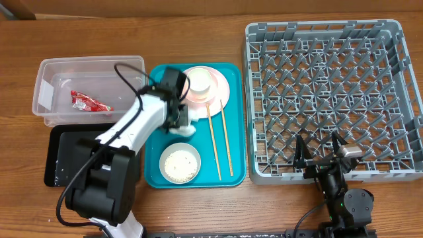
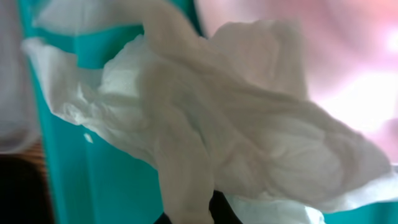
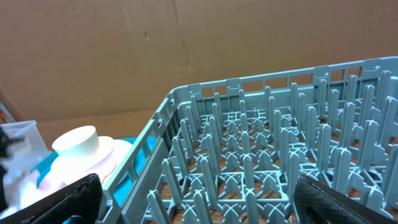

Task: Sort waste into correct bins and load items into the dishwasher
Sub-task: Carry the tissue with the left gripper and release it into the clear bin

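Napkin [image 2: 205,124] bunched between left fingers [image 2: 219,210], over teal tray [image 2: 68,174].

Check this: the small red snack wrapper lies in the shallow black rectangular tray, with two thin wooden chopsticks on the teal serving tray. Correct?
No. The overhead view shows the small red snack wrapper in the clear rectangular plastic tub, not the black tray. The two thin wooden chopsticks are on the teal serving tray.

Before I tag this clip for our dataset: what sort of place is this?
Probably a lab tabletop staged as a dish-clearing station, not a kitchen: a grey dish rack sits straight on a wooden table, beside a teal tray, with cardboard behind.
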Robot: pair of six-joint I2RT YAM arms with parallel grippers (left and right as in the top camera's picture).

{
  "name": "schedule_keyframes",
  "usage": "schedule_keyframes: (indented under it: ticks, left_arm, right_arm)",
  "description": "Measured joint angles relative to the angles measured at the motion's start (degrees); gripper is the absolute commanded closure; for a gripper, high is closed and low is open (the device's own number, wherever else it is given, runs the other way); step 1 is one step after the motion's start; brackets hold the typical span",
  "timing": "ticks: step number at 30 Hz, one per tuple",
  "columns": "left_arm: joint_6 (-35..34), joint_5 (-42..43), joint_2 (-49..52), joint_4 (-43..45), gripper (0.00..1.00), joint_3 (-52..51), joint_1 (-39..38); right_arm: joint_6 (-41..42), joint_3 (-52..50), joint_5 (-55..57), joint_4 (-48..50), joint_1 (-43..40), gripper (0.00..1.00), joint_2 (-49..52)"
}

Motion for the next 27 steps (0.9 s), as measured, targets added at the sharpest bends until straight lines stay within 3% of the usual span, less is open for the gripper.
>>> schedule_keyframes:
  ticks: [11, 22, 27]
  left_arm:
    - [0.0, -2.58, 0.09, -12.07, 0.96, 27.74, 4.46]
    - [-0.46, -4.7, 0.74, -13.68, 0.96, 27.56, 22.4]
    - [-0.96, -4.9, 4.63, -12.79, 0.96, 25.16, 26.1]
  right_arm:
    - [0.02, 0.0, 0.0, 0.04, 0.0, 0.0, 0.0]
    - [0.0, 0.0, 0.02, 0.04, 0.02, 0.0, 0.0]
    - [0.02, 0.0, 0.02, 0.0, 0.02, 0.0, 0.0]
